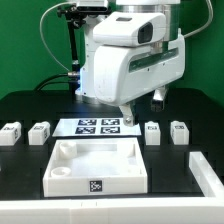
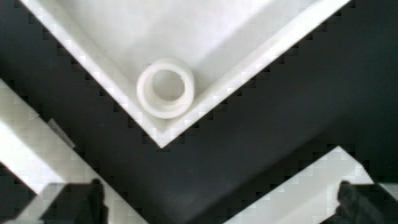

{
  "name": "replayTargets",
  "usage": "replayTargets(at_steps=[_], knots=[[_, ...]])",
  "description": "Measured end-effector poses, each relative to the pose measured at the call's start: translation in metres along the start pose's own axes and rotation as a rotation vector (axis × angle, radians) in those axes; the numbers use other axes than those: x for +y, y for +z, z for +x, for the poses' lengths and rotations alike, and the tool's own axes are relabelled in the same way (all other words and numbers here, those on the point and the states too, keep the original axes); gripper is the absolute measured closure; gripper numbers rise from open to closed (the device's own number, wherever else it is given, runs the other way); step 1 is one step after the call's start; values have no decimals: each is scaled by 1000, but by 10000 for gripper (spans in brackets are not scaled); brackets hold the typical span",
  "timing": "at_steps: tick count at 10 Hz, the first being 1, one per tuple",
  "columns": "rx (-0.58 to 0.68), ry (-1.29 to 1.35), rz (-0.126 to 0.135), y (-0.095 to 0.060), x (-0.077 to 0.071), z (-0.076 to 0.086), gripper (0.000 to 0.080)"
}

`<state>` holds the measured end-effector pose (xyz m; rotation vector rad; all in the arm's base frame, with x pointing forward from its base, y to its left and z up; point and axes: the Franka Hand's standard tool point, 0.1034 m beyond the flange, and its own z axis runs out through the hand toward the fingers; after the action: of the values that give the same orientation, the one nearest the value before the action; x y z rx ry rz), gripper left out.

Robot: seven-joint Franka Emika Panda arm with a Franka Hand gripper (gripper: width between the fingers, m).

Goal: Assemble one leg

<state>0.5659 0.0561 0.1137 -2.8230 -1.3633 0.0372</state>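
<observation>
Four legs are seen standing in a row across the middle of the black worktop (image 1: 25,105), each a small white post, none of them gripped. Two are placed toward the worktop's edge on the exterior view's left: the outer left leg (image 1: 10,134) close to that edge, and the inner left leg (image 1: 40,131) just beside it. The other two are placed toward the edge on the exterior view's right: the inner right leg (image 1: 153,131) and, beside it, the outer right leg (image 1: 180,130).

Between the two pairs the marker board (image 1: 97,125) is laid flat. In front of it, toward the worktop's near edge, the large white tray (image 1: 120,182) is set, well apart from all four legs. A round socket (image 1: 62,172) is seen in its near corner on the exterior view's left.

The gripper (image 1: 125,118) is held beside the marker board, near the tray's far rim. In the wrist view one corner of the tray (image 2: 231,40) with a socket (image 2: 169,88) is shown; which corner cannot be told. The gripper (image 2: 214,205) is seen spread wide there, with the dark fingertips (image 2: 80,200) far apart.

Another white part (image 1: 205,172), partly cut off, is found at the near corner on the exterior view's right.
</observation>
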Motion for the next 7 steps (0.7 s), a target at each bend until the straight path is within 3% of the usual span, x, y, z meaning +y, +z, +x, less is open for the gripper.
replayTargets(at_steps=[7], knots=[[-1,0,2,1,0,0,150]])
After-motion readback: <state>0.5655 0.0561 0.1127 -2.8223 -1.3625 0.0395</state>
